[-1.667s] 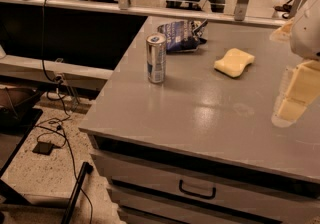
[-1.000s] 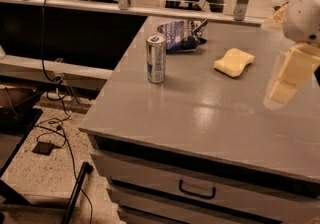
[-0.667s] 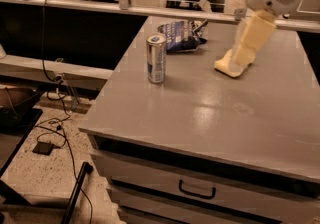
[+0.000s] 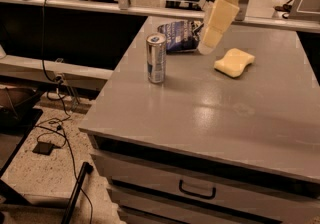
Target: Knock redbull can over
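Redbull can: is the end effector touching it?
Apart. The camera view shows a plain gap between the upright redbull can and the end effector, which hangs by the snack bag.

We see dim, warm light. Soft glare streaks the desk (image 4: 215,118) before the tool (image 4: 207,46) hanging over its far side.

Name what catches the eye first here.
The redbull can stands upright near the left edge of the grey table. The robot's pale hand hangs above the far side, right of the can and clear of it, between a blue-and-white snack bag and a yellow sponge.
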`<control>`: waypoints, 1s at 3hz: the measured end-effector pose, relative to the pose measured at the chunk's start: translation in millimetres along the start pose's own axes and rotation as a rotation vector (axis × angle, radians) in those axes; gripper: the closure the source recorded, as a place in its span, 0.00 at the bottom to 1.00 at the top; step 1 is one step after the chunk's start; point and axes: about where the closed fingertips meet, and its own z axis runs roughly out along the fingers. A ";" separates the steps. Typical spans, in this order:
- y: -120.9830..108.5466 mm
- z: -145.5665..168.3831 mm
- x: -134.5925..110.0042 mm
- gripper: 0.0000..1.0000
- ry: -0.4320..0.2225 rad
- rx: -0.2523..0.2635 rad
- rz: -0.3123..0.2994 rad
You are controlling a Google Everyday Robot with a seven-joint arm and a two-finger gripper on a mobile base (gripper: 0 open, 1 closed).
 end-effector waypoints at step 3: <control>-9.6 70.9 -26.5 0.00 -0.533 0.030 -0.019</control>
